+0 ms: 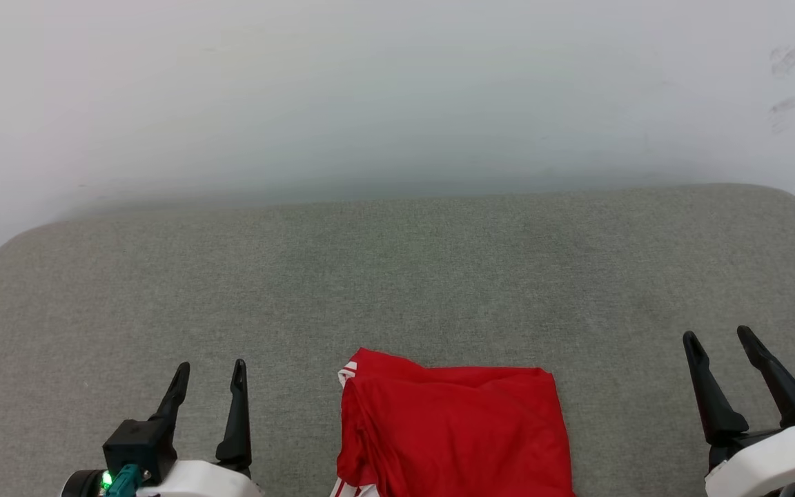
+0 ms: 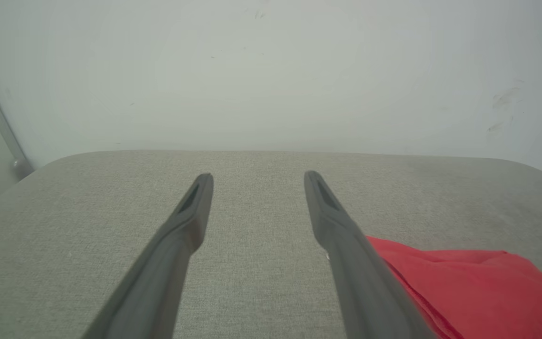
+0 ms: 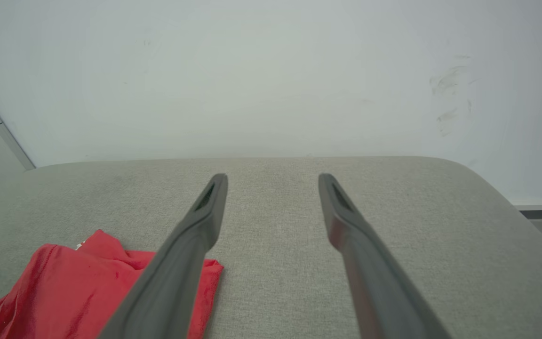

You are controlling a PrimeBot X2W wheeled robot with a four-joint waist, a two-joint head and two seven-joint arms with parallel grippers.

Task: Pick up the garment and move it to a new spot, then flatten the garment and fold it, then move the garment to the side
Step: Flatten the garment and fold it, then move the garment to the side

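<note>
Fingers (image 1: 235, 414) of the left gripper (image 1: 211, 364) stand spread wide at the near left of the grey fabric surface (image 1: 397, 276), with bare cloth showing between them. The right gripper (image 1: 718, 333) is at the near right, its two dark fingers parted just as wide and leaning a little to the left. Neither gripper touches anything.

Between them, at the middle of the surface's near edge, lies the garment (image 1: 453, 435). It is bright red and folded into a rough rectangle with a few soft creases. Red-and-white striped trim peeps out at its far left corner and again at its near left. Its near part runs off the bottom of the head view. It is apart from both grippers, somewhat closer to the left one.

Beyond the garment the surface lies flat to a far edge with rounded corners. Behind that rises a pale wall (image 1: 397, 90), with dark scuff marks (image 1: 791, 59) towards its right.
</note>
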